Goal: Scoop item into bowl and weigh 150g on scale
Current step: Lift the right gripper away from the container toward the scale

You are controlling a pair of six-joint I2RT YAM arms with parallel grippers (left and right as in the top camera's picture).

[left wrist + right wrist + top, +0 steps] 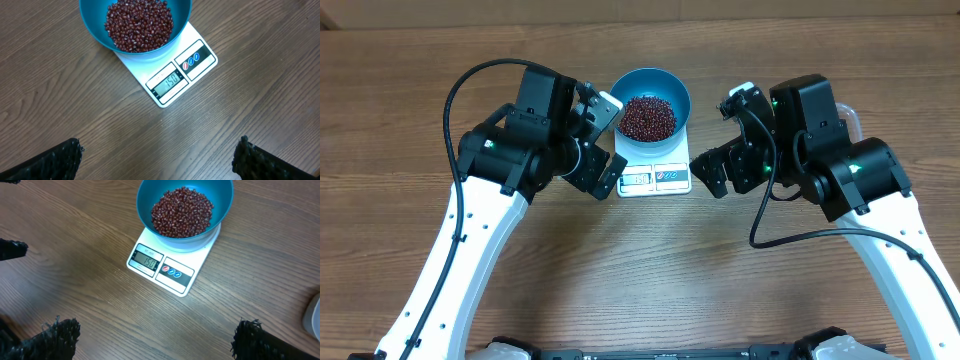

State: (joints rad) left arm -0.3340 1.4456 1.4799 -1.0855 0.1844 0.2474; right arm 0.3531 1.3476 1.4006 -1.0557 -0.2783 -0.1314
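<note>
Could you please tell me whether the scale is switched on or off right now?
On: the display of the scale shows digits, apparently 150, while the bowl of beans sits on it.

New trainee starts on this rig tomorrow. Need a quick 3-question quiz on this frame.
1. True or false: the bowl of beans stands on the scale.
2. The left gripper and right gripper are: A) both open and empty; B) both shut on the bowl; C) one open, one shut on the bowl.
3. What does the display read?

Key: 1 true; 2 A; 3 150.
</note>
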